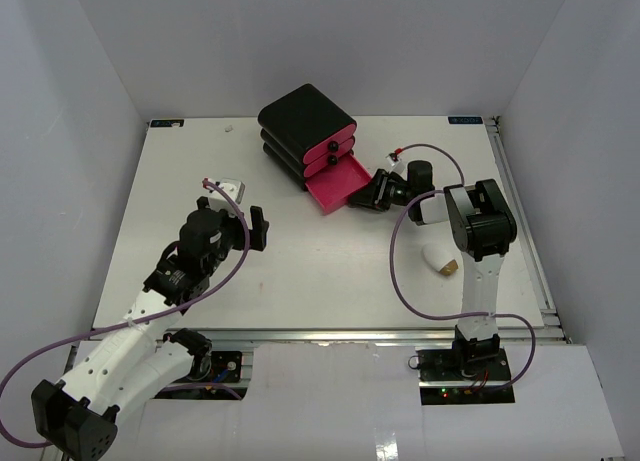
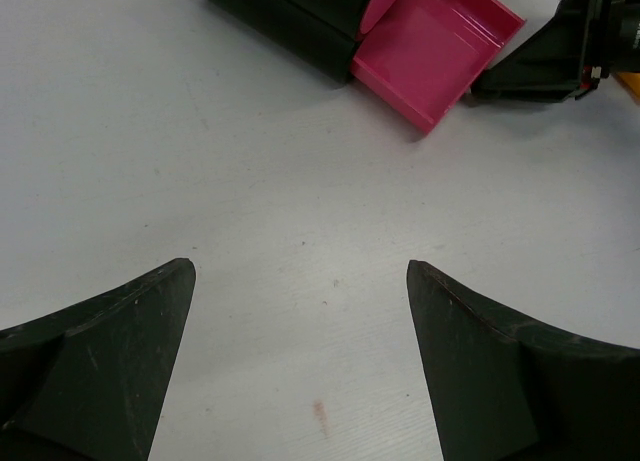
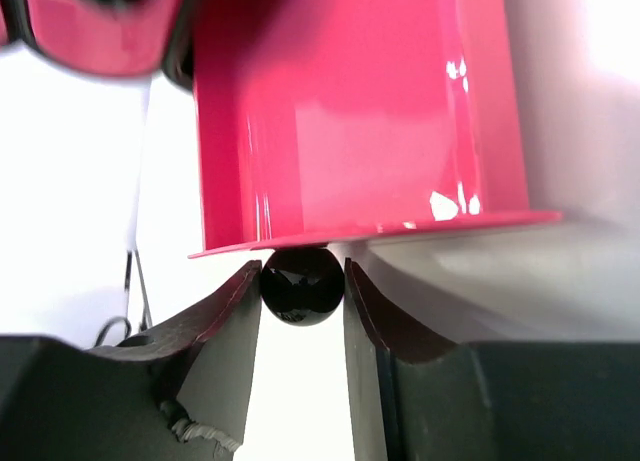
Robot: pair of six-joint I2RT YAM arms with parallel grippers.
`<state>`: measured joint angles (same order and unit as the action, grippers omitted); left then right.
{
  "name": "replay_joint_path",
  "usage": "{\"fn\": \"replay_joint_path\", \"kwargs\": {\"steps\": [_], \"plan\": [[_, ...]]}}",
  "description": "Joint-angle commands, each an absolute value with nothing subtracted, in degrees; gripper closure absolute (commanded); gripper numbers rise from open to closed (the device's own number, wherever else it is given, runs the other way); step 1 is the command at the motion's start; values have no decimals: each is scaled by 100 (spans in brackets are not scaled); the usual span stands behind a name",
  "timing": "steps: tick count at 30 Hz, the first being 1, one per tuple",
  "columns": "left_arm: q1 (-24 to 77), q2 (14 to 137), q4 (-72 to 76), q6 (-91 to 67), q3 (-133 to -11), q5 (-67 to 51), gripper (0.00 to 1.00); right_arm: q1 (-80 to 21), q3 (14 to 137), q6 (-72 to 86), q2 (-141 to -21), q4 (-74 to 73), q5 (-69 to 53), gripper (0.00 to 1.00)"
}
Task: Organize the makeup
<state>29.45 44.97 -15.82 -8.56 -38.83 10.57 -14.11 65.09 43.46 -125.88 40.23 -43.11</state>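
1. The right tool (image 1: pixel 373 194) is pinching the black knob (image 3: pixel 302 281) at the front of the lowest pink drawer (image 1: pixel 340 186). Its two fingers press on either side of the ball.
2. The step in hand looks like working the drawer by its knob so the makeup can go in. The drawer stands well out of the black box (image 1: pixel 305 121) and shows a bare pink floor.
3. To do it well, pull straight back along the tool's own line. A sideways drag would skew the drawer in its slot or swing the whole box round on the worktop (image 1: pixel 300 271).
4. The ball is small and glossy, so the grip should sit on its widest part and the pull should be slow. If pinched off-centre, it could pop out from between the fingers.
5. The left tool (image 2: pixel 300 271) is spread wide with nothing in it. It hangs over bare worktop, and the drawer lies ahead of it and to its right.
6. One piece of makeup shows clearly: a white tube (image 1: pixel 440 259), oval and plump with a tan end. It lies on its side behind the right tool, back toward that arm's base and well apart from the drawer.
7. I cannot pick out any other pieces with certainty.
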Motion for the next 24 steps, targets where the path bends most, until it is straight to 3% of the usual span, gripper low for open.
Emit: {"fn": "replay_joint_path", "kwargs": {"steps": [1, 4, 9, 10, 16, 24], "plan": [[2918, 4349, -1494, -861, -3856, 960, 2, -1273, 5921, 3653, -12104, 3705, -4509, 62], [2918, 4351, -1503, -870, -3850, 976, 2, -1248, 5963, 3491, -12004, 3587, -4509, 52], [2918, 4368, -1503, -861, -3850, 985, 2, -1239, 6114, 3292, -11904, 3355, -4611, 25], [2918, 4376, -1503, -869, -3850, 984, 2, -1231, 6125, 3170, -11814, 3302, -4630, 10], [2918, 4341, -1503, -852, -3850, 922, 2, -1116, 6099, 2497, -11238, 2378, -4658, 10], [2918, 4179, -1502, -836, -3850, 797, 2, -1108, 6190, 23, -9827, -535, -3948, 10]]}}
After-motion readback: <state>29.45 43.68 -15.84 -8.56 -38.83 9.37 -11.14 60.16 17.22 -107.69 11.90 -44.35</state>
